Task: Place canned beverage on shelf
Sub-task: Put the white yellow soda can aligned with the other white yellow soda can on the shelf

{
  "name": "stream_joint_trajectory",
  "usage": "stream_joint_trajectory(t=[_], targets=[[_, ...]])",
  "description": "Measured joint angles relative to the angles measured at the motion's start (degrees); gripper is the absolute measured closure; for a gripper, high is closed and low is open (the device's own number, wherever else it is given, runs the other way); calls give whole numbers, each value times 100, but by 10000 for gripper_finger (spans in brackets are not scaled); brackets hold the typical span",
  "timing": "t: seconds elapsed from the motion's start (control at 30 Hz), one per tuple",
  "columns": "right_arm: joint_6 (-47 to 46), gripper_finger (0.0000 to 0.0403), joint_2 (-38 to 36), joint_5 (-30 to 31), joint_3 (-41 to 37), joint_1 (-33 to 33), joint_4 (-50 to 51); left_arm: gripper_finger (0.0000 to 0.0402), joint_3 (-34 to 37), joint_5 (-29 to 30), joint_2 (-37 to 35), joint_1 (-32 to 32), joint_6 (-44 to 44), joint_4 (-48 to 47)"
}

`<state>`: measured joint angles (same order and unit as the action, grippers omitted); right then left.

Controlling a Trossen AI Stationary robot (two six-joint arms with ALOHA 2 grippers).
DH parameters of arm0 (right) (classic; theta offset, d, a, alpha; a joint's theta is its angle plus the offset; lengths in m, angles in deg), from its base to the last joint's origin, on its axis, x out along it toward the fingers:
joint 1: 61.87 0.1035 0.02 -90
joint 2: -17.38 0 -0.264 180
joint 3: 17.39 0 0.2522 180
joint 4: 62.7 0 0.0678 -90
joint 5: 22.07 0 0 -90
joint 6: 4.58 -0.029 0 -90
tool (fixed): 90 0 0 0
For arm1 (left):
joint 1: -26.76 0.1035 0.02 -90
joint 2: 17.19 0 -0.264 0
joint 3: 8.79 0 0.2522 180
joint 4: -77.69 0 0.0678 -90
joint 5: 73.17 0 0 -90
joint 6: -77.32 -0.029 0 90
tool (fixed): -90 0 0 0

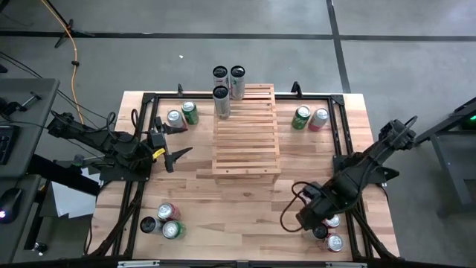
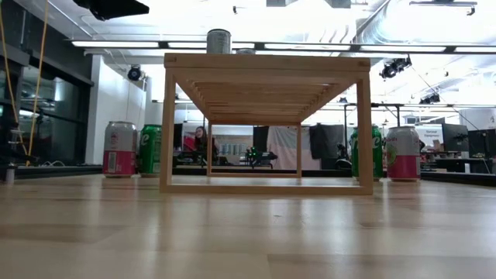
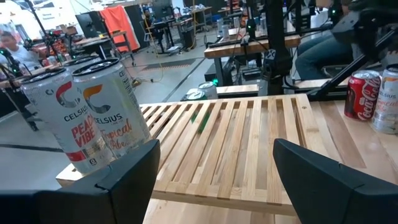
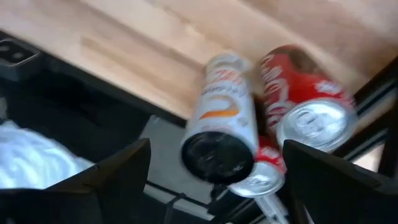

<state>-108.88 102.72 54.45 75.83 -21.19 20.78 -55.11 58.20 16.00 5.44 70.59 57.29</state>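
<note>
Right gripper (image 1: pixel 316 217) hangs open over corner cans (image 4: pixel 219 134) — left gripper (image 1: pixel 178 141) open.

Two dark, near-black jointed arms of boxy segments flank the table. The left gripper (image 1: pixel 175 141) has tapering black fingers and a small yellow marking just behind them; the right gripper (image 1: pixel 318 225) trails a looping black cable. Up close, the fingers (image 3: pixel 122 177) are broad, matte, angular plates.

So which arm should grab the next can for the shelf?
The right. Its open hand hovers right over the cans at the table's near right corner, while the left hand sits open and empty beside the shelf.
</note>
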Motion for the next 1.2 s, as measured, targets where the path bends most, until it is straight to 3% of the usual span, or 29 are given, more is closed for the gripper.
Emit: stream_joint_trajectory(t=[0.47, 0.7, 1.2], targets=[[-757, 53, 53, 103, -2, 175, -114, 96, 0, 0, 0, -1, -99, 2], [-710, 53, 452, -375, -4, 223, -105, 96, 0, 0, 0, -1, -84, 1], [-823, 53, 563, -359, -4, 281, -145, 96, 0, 0, 2, -1, -145, 1]])
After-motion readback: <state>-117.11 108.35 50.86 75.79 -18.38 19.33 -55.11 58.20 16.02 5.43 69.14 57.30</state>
